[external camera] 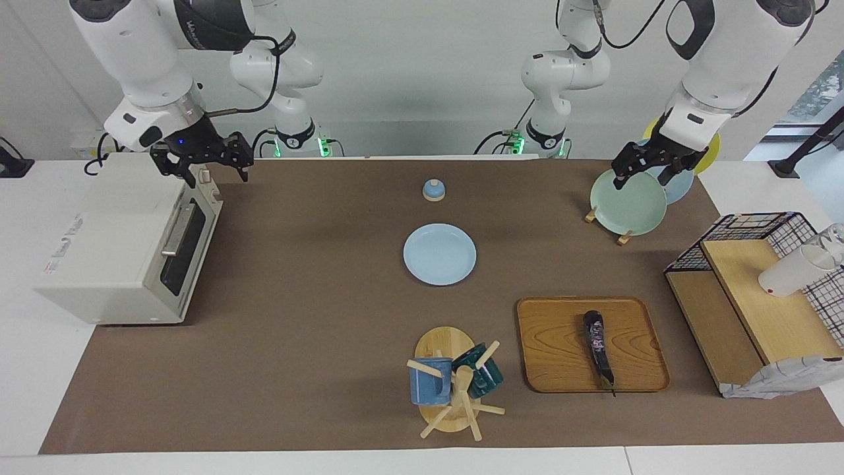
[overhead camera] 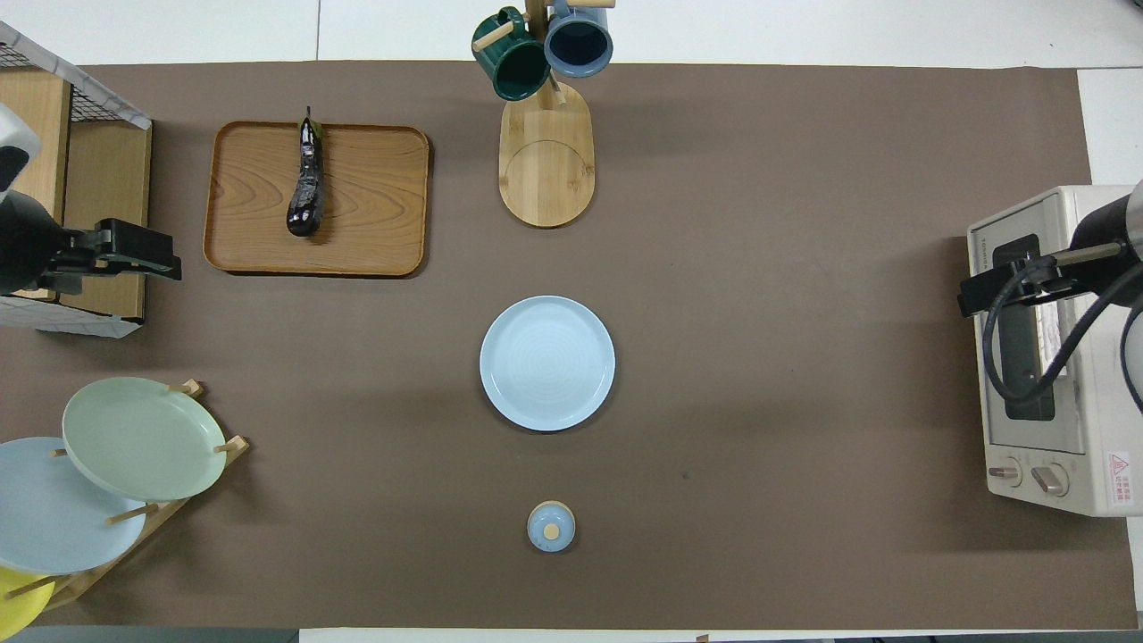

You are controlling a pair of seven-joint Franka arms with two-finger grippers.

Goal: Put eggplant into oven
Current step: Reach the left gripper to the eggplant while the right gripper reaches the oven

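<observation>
The eggplant (external camera: 599, 348) lies on the wooden tray (external camera: 554, 349) at the left arm's end of the worktop, its long axis running toward and away from the robots, stem tip away. The left gripper (external camera: 649, 165), fingers spread and empty, hangs near the plate rack (external camera: 626, 204), so it is the nearer. The right gripper (external camera: 201, 160), fingers spread, waits over the oven (external camera: 112, 244), whose door is closed. Oven lettering is unreadable.

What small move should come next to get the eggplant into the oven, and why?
Probably the right tool, raised over the boxy off-white toaster oven, should come down to the oven's metal bar handle, since the door looks shut. The slim dark purple eggplant lies untouched on the wooden tray, and the left tool hangs near the plate rack.
</observation>
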